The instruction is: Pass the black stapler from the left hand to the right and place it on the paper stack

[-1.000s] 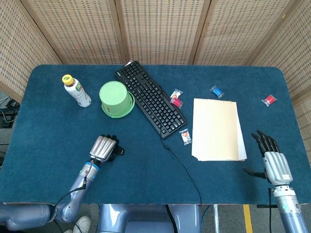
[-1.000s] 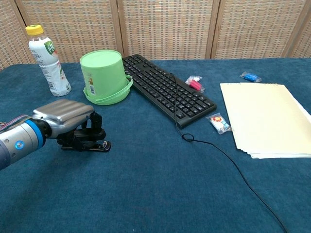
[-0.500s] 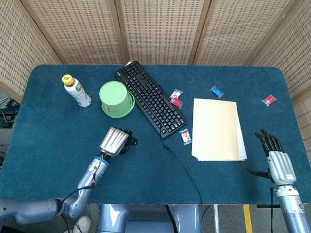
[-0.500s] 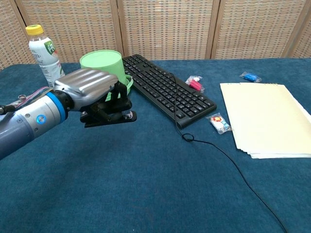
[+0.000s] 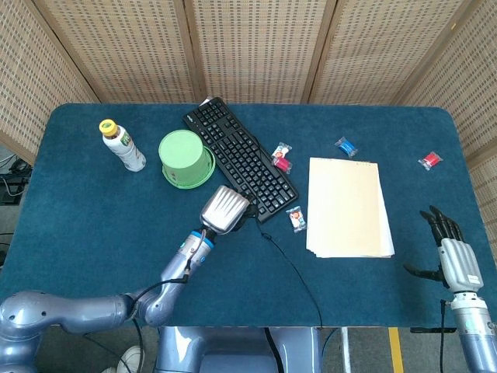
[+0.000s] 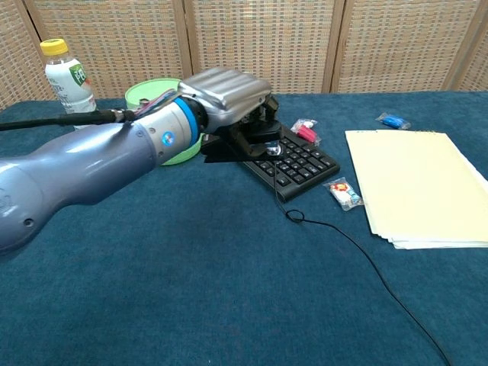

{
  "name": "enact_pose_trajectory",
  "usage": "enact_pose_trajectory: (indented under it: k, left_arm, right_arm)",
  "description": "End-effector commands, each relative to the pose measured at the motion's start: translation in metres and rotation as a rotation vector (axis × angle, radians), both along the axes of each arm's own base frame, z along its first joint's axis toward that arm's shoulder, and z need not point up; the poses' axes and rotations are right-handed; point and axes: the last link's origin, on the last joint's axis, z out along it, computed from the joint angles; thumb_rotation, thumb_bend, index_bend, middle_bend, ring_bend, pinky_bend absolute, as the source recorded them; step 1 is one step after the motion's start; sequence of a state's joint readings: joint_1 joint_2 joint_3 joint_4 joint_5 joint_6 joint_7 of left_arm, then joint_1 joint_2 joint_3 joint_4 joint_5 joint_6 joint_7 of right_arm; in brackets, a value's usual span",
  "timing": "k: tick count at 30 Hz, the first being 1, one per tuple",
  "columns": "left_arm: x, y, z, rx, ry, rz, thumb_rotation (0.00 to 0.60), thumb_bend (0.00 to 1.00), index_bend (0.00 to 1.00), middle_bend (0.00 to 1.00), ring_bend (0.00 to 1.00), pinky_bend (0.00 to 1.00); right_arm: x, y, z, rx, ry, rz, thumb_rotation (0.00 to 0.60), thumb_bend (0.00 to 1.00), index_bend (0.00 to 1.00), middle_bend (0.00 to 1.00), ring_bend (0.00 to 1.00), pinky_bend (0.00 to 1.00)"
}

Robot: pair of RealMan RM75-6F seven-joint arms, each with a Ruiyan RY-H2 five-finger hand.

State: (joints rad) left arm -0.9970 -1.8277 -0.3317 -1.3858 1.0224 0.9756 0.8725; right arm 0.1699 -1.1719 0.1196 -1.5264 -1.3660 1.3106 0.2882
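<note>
My left hand (image 5: 224, 209) (image 6: 231, 97) is raised above the table near the keyboard's near end and grips the black stapler (image 6: 253, 142), which shows under its curled fingers in the chest view. In the head view the hand's silver back hides the stapler. The cream paper stack (image 5: 346, 207) (image 6: 420, 185) lies flat to the right of the keyboard. My right hand (image 5: 453, 260) hovers near the table's right front corner, fingers apart and holding nothing; the chest view does not show it.
A black keyboard (image 5: 241, 158) (image 6: 297, 153) lies diagonally at centre, its cable (image 5: 293, 272) trailing to the front edge. A green cup (image 5: 185, 158) and a bottle (image 5: 122, 145) stand at the left. Small wrapped candies (image 5: 295, 218) (image 5: 346, 146) (image 5: 429, 161) lie around the paper.
My left hand has lifted the stapler off the table and carried it right, toward the keyboard. My right hand has drifted slightly right and farther from the front edge.
</note>
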Motion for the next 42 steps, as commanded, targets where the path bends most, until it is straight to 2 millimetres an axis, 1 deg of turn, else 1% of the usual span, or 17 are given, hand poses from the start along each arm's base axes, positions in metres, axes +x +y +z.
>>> enact_pose_trajectory:
  k: [1, 3, 5, 10, 16, 18, 21, 25, 27, 32, 36, 40, 41, 42]
  left_arm:
    - [0.02, 0.001, -0.014, -0.021, 0.001, -0.015, 0.6, 0.66, 0.83, 0.6, 0.58, 0.58]
    - [0.031, 0.002, -0.023, -0.027, 0.005, -0.026, 0.6, 0.66, 0.82, 0.59, 0.58, 0.58]
    - [0.048, -0.001, -0.038, -0.049, 0.021, -0.057, 0.6, 0.66, 0.82, 0.59, 0.58, 0.57]
    - [0.068, -0.007, -0.063, -0.081, 0.029, -0.08, 0.6, 0.65, 0.8, 0.56, 0.57, 0.56]
    - [0.075, -0.015, -0.081, -0.1, 0.06, -0.101, 0.6, 0.61, 0.78, 0.54, 0.56, 0.54]
    - [0.075, -0.021, -0.09, -0.114, 0.087, -0.121, 0.6, 0.61, 0.77, 0.54, 0.55, 0.53]
    - [0.074, -0.025, -0.096, -0.117, 0.104, -0.127, 0.6, 0.61, 0.76, 0.53, 0.54, 0.53]
    - [0.07, -0.027, -0.102, -0.119, 0.136, -0.124, 0.6, 0.54, 0.71, 0.48, 0.51, 0.5]
    - [0.068, -0.028, -0.103, -0.123, 0.15, -0.115, 0.6, 0.51, 0.67, 0.44, 0.47, 0.48]
    - [0.06, -0.03, -0.106, -0.141, 0.194, -0.091, 0.6, 0.43, 0.49, 0.25, 0.27, 0.33]
    - [0.056, -0.032, -0.106, -0.147, 0.199, -0.08, 0.6, 0.41, 0.43, 0.2, 0.23, 0.3]
    - [0.053, -0.031, -0.1, -0.141, 0.183, -0.069, 0.6, 0.37, 0.22, 0.03, 0.05, 0.13]
    - [0.053, -0.03, -0.097, -0.134, 0.17, -0.066, 0.6, 0.36, 0.17, 0.01, 0.02, 0.08]
    - [0.053, -0.03, -0.095, -0.129, 0.159, -0.066, 0.6, 0.36, 0.13, 0.0, 0.01, 0.06]
  right_arm:
    - [-0.002, -0.001, 0.002, -0.004, -0.003, -0.007, 0.6, 0.02, 0.13, 0.0, 0.0, 0.0]
    - [-0.004, -0.001, 0.003, -0.006, -0.008, -0.014, 0.6, 0.02, 0.13, 0.0, 0.0, 0.0]
    - [-0.009, -0.002, 0.006, -0.017, -0.02, -0.033, 0.6, 0.02, 0.13, 0.0, 0.0, 0.0]
    - [-0.013, -0.004, 0.011, -0.025, -0.036, -0.047, 0.6, 0.02, 0.13, 0.0, 0.0, 0.0]
    - [-0.015, -0.004, 0.012, -0.026, -0.048, -0.053, 0.6, 0.02, 0.13, 0.0, 0.0, 0.0]
    - [-0.015, -0.004, 0.014, -0.032, -0.054, -0.053, 0.6, 0.02, 0.13, 0.0, 0.0, 0.0]
    - [-0.016, -0.004, 0.015, -0.033, -0.06, -0.052, 0.6, 0.02, 0.13, 0.0, 0.0, 0.0]
    - [-0.015, -0.004, 0.015, -0.033, -0.061, -0.049, 0.6, 0.02, 0.13, 0.0, 0.0, 0.0]
    - [-0.015, -0.003, 0.016, -0.033, -0.062, -0.048, 0.6, 0.02, 0.13, 0.0, 0.0, 0.0]
    - [-0.013, -0.003, 0.015, -0.035, -0.062, -0.044, 0.6, 0.02, 0.13, 0.0, 0.0, 0.0]
    - [-0.013, -0.003, 0.016, -0.038, -0.06, -0.042, 0.6, 0.02, 0.13, 0.0, 0.0, 0.0]
    - [-0.014, -0.003, 0.017, -0.044, -0.059, -0.045, 0.6, 0.02, 0.13, 0.0, 0.0, 0.0]
    - [-0.014, -0.003, 0.017, -0.045, -0.059, -0.046, 0.6, 0.02, 0.13, 0.0, 0.0, 0.0]
    - [-0.014, -0.003, 0.018, -0.045, -0.06, -0.046, 0.6, 0.02, 0.13, 0.0, 0.0, 0.0]
